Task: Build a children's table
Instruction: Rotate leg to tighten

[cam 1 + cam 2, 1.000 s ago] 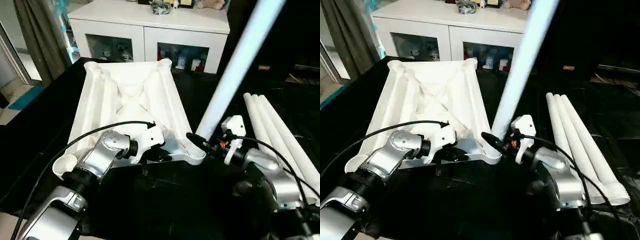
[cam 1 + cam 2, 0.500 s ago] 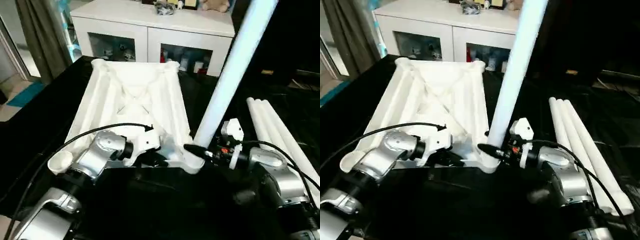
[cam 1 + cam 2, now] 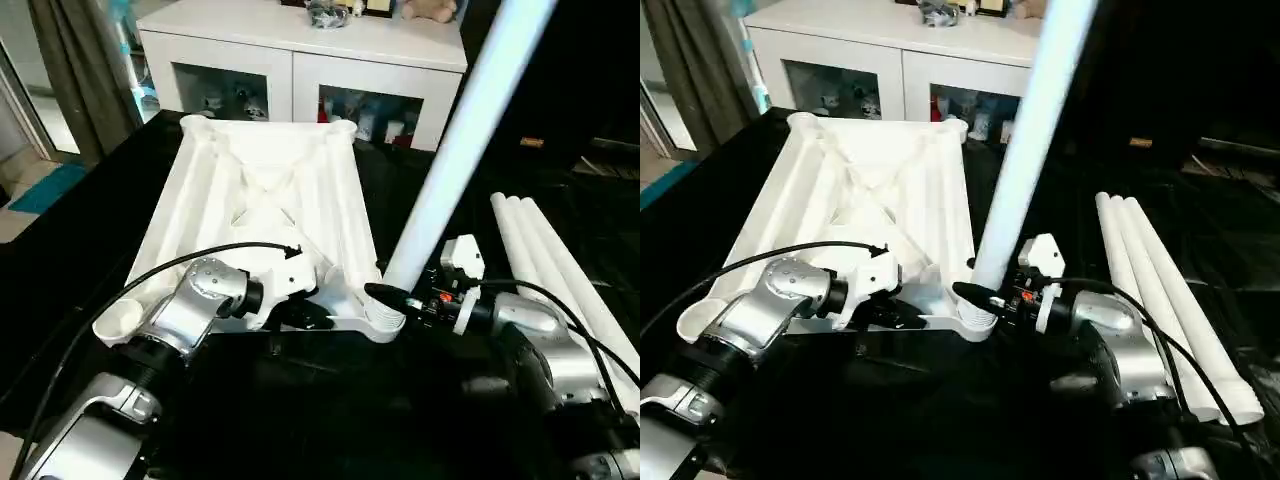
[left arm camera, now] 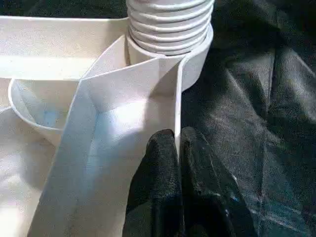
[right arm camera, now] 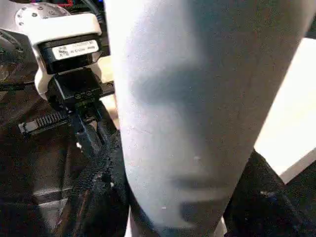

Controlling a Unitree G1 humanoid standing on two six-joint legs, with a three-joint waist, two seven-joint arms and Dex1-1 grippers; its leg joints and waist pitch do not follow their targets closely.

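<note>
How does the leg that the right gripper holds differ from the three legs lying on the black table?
The held leg stands up, leaning; the three legs lie flat, side by side. Its threaded end sits in the tabletop's near corner socket; theirs are joined to nothing. The right gripper clasps it; nothing touches them. All are long white tubes.
</note>
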